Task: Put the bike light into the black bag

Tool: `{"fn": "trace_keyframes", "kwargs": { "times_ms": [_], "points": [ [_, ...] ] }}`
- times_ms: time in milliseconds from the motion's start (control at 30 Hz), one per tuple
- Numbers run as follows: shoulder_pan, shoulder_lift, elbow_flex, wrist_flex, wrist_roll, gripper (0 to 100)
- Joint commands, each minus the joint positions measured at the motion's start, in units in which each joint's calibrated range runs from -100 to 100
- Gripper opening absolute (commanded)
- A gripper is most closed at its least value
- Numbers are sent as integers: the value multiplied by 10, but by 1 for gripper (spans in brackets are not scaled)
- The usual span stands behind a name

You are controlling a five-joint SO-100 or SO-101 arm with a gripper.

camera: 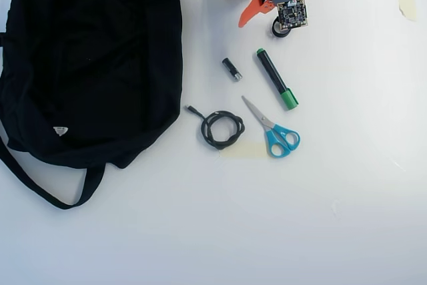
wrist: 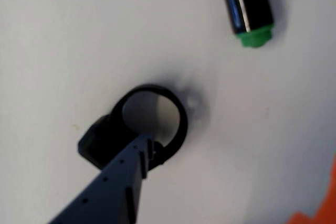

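Note:
The bike light (wrist: 105, 137) is a small black block with a ring strap loop, lying on the white table. In the overhead view only its ring (camera: 279, 29) shows, under the arm at the top. My gripper (wrist: 231, 179) is open. Its dark fixed finger (wrist: 118, 182) reaches over the light's block and the near edge of the ring. The orange finger (wrist: 320, 208) stands far off at the right edge. The gripper (camera: 261, 23) sits well right of the black bag (camera: 93, 58), which lies flat at the left with its strap (camera: 47, 195) trailing below.
A black marker with a green end (wrist: 249, 9) (camera: 277, 79) lies just past the light. A small black-and-silver cylinder (camera: 231, 69), a coiled black cable (camera: 222, 129) and blue-handled scissors (camera: 273, 131) lie between the arm and the bag.

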Motion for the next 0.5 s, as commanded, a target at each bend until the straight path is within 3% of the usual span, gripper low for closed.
{"fn": "trace_keyframes", "kwargs": {
  "times_ms": [0, 467],
  "points": [
    [-2, 2, -5, -6, -2, 45],
    [-22, 4, 23, -46, -9, 44]
  ]
}}
